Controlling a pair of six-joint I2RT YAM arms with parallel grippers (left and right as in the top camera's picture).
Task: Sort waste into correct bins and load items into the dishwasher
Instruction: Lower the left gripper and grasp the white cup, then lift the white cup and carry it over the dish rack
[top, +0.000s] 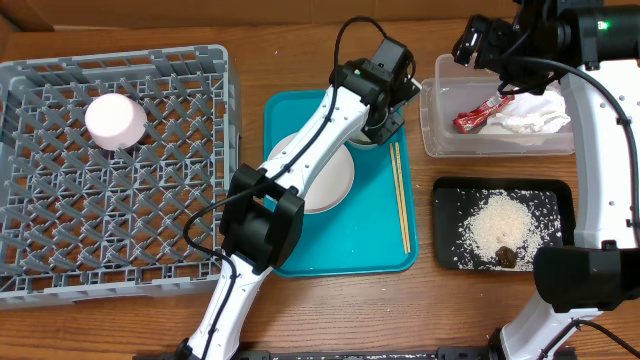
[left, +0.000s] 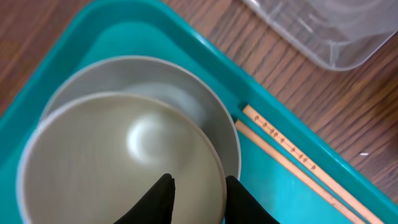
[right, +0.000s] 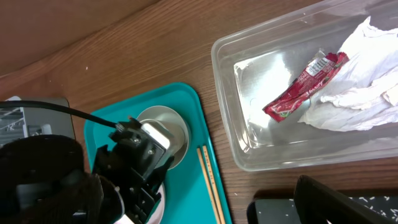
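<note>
1. The left gripper (left: 198, 184) is partly open and holds nothing. One finger sits inside the upper bowl (left: 118, 168) and the other outside its rim, with a gap showing.
2. That bowl is nested in a lower bowl (left: 155, 78) right under the fingers, on the teal tray (left: 112, 37). If the jaws close too deep they may pinch both rims. The lower bowl could then rise with the upper one and drop.
3. A thin rim pinch could let the bowl swing or slip on the way to the dish rack (top: 120, 200), which is well away from the gripper.
4. The chopsticks (left: 292, 158) lie just beside the outer finger, so a sideways drift could knock them.
5. The right gripper (top: 480, 42) hangs over the clear tub (right: 249, 149), well apart. Its jaws stand fully open.
</note>
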